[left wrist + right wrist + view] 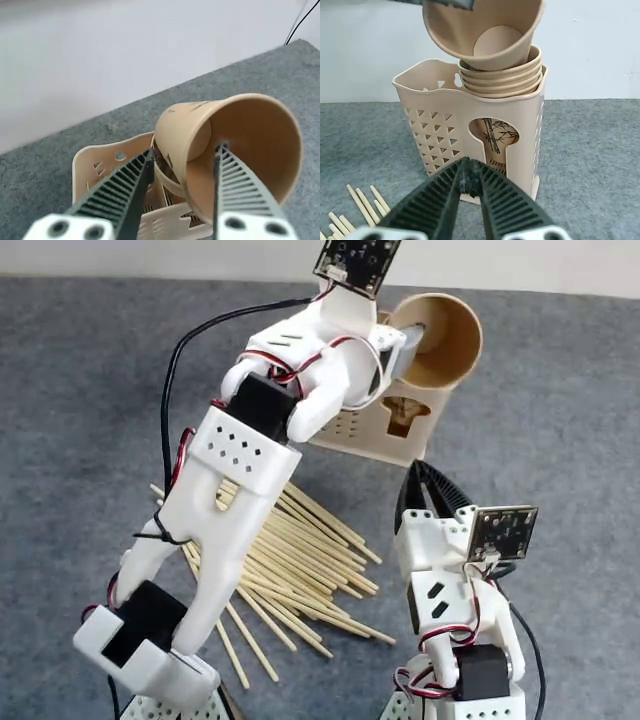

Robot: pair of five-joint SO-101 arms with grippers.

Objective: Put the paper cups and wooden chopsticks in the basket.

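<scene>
Several paper cups (501, 76) nested in basket (440, 125), top cup (485, 35) tilted (not gripped)

Bright and even throughout, lit softly from overhead. Shadows soft-edged everywhere. On the grey counter (560, 440), just a faint, diffuse darkening under the raised left arm (240, 470) and among the chopsticks (310, 560). White plastic of that arm bright, its holes and edges kept plain, with mild shading along the underside. In the left wrist view, pale wall (100, 50) lit evenly from edge to edge; inside of the cup (250, 145) gently shaded on one side. In the right wrist view, dim within the cut-out of the basket (470, 125), with a thin soft shadow at its foot.
</scene>
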